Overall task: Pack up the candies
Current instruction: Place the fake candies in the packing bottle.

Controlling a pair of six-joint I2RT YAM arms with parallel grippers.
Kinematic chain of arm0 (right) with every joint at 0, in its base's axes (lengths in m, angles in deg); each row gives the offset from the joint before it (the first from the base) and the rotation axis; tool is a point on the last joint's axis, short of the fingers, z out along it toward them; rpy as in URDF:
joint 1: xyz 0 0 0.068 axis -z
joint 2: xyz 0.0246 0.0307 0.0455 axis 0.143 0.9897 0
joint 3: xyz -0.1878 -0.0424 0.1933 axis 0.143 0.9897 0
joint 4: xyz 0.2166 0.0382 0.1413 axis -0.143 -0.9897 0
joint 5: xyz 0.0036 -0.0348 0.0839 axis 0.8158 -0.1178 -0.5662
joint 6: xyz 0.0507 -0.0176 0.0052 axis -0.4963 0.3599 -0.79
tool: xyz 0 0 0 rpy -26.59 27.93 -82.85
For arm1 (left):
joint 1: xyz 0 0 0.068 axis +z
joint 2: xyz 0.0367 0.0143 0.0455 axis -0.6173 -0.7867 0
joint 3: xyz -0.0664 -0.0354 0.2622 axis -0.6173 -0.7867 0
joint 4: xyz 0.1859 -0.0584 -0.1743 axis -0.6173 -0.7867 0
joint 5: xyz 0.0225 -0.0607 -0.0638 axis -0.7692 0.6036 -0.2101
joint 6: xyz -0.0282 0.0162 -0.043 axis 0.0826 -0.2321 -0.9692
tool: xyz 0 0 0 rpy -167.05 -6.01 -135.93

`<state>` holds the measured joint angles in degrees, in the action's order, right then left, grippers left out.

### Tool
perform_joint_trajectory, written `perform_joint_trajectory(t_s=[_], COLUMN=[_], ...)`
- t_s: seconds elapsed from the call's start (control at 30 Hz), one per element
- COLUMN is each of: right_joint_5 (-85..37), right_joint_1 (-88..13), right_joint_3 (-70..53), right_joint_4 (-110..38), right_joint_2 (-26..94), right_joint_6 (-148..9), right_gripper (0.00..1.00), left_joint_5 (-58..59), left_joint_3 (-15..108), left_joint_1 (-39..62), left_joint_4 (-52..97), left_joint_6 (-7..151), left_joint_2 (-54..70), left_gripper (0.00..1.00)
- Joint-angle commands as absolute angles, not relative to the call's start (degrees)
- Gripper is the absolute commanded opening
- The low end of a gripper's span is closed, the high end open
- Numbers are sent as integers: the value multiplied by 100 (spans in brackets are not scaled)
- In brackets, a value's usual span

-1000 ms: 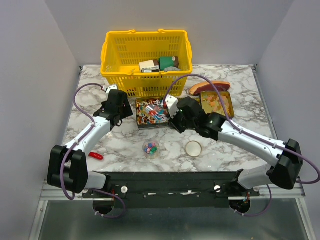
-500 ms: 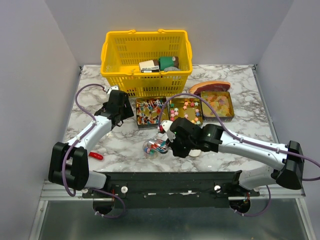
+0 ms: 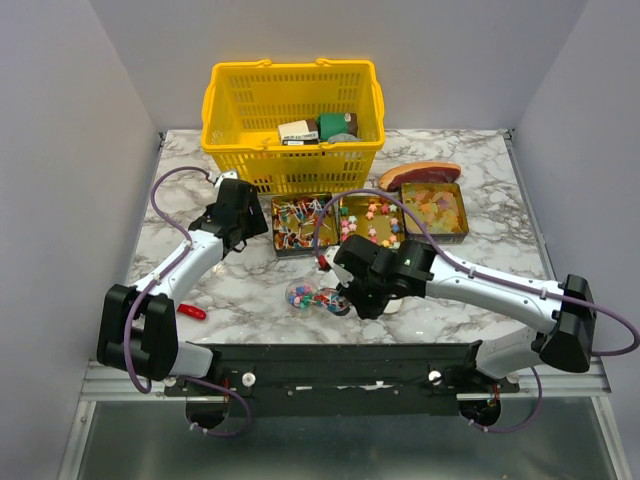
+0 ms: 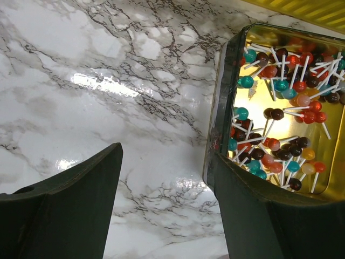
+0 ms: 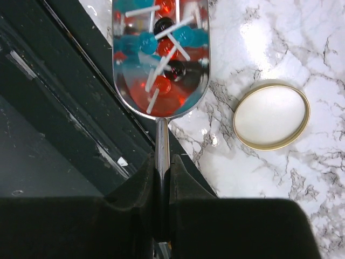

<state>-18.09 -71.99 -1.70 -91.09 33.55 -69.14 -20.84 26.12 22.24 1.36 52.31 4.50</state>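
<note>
1. White tube links on left arm (image 3: 185, 265) and right arm (image 3: 500, 287), joined by black, blocky housings.
2. Thin purple cable (image 3: 153, 195) looping beside each arm.
3. Dark matte fingers (image 4: 70, 216) on left gripper (image 4: 164, 154), flat inside.

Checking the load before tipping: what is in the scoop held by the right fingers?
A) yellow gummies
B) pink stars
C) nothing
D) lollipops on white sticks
D: the right wrist view shows the scoop, clamped by the right fingers, holding red, blue and dark lollipops on white sticks.
</note>
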Motion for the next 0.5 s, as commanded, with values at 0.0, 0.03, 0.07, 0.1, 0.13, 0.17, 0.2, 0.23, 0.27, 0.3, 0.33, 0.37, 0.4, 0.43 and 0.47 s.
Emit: perform_joint_trajectory(t_s=[0.0,0.03,0.07,0.1,0.13,0.17,0.2,0.23,0.27,0.3,0.33,0.37,0.4,0.43,0.47], right_joint_5=[-1693,-1693,-1719,-1719,-1719,-1710,-1728,-1728,-1710,-1710,-1710,-1719,-1728,-1745,-1737], right_joint_1=[-7229,-7238,-7238,-7238,-7238,-7238,-7238,-7229,-7238,-7238,-7238,-7238,-7229,-7238,-7238], right_joint_3=[-530,-557,-592,-653,-680,-706,-724,-776,-803,-829,-873,-891,-900,-908,-935], right_joint_4=[-9541,-9541,-9585,-9611,-9629,-9664,-9673,-9691,-9734,-9761,-9778,-9831,-9840,-9858,-9884], right_joint_2=[3484,3545,3580,3624,3660,3695,3704,3713,3739,3748,3774,3774,3774,3783,3800], right_joint_6=[-6967,-6976,-6976,-6976,-6984,-6984,-6984,-6976,-6967,-6976,-6967,-6967,-6958,-6958,-6967], right_gripper=[1,1,1,1,1,1,1,1,1,1,1,1,1,1,1], left_joint_5=[-2092,-2101,-2092,-2092,-2092,-2092,-2084,-2075,-2075,-2066,-2057,-2048,-2031,-2031,-2031], left_joint_3=[2769,2777,2786,2795,2795,2804,2812,2813,2813,2821,2821,2821,2821,2830,2830], left_joint_1=[2230,2230,2247,2248,2248,2256,2265,2274,2274,2291,2292,2300,2309,2318,2327], left_joint_4=[90,90,81,72,72,63,46,46,46,46,63,63,63,55,46], left_joint_6=[5248,5248,5257,5257,5266,5274,5275,5275,5275,5266,5274,5266,5274,5266,5266], left_joint_2=[570,579,579,587,587,596,596,605,605,605,605,605,614,596,596], left_gripper=[79,79,80,80,80,80,80,80,80,80,80,80,80,80,80])
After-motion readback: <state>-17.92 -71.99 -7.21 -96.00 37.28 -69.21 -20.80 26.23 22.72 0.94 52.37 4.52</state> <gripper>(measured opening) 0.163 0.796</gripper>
